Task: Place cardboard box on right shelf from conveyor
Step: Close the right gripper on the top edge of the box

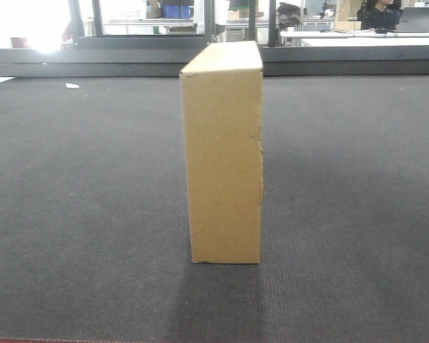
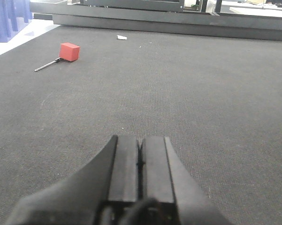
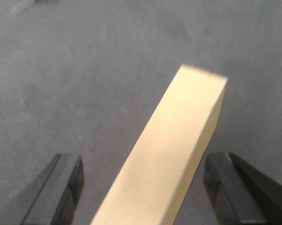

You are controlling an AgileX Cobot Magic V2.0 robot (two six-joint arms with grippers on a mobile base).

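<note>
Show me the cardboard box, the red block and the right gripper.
cardboard box [image 1: 225, 164], front view, front face.
red block [image 2: 69, 51], left wrist view, front side.
right gripper [image 3: 144, 168], right wrist view, midway between fingertips.

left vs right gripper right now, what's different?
The left gripper is shut, its fingers pressed together; the right gripper is wide open. The left holds nothing, with the red block on the conveyor ahead; the right has a finger on each side of the upright cardboard box, not clamped on it. Both have dark fingers and sit over the same belt.
</note>
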